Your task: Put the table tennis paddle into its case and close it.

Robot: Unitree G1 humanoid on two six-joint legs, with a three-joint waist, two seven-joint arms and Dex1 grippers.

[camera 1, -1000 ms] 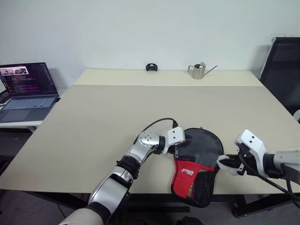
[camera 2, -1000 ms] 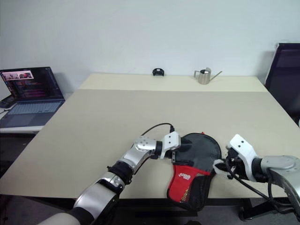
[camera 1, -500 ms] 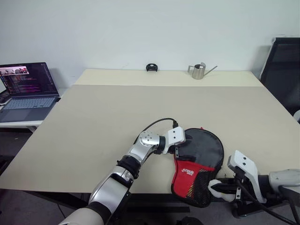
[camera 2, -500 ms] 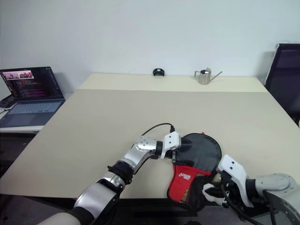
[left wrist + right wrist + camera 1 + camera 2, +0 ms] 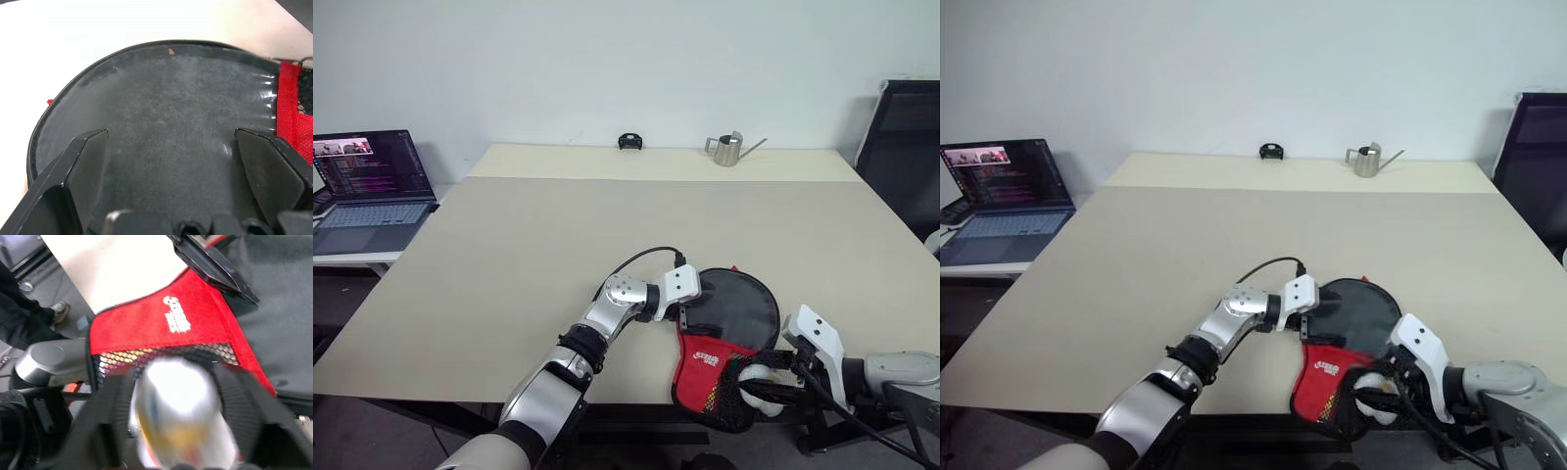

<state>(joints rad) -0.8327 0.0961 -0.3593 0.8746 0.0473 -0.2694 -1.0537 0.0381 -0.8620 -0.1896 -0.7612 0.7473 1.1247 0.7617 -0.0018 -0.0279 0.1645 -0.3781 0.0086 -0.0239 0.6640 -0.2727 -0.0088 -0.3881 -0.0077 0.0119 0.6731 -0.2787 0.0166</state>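
Two grippers meet at the case [image 5: 720, 348] on the table's near edge: left gripper [image 5: 690, 315] spread wide on its black top, right gripper [image 5: 751, 380] grasping a white object [image 5: 178, 406] over its mesh.

The left arm reaches across the table's near edge, its left gripper [image 5: 171, 147] pointing rightward with fingers [image 5: 85, 169] spread wide; the right gripper [image 5: 756, 382] angles leftward at the near edge, fingers [image 5: 110, 406] parted around a white-yellow object.

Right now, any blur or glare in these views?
Right wrist view: the white-yellow ball between the right gripper's fingers is smeared by motion blur. Left wrist view: the table is blown out white, the case sharp. Eye views: even, no glare.
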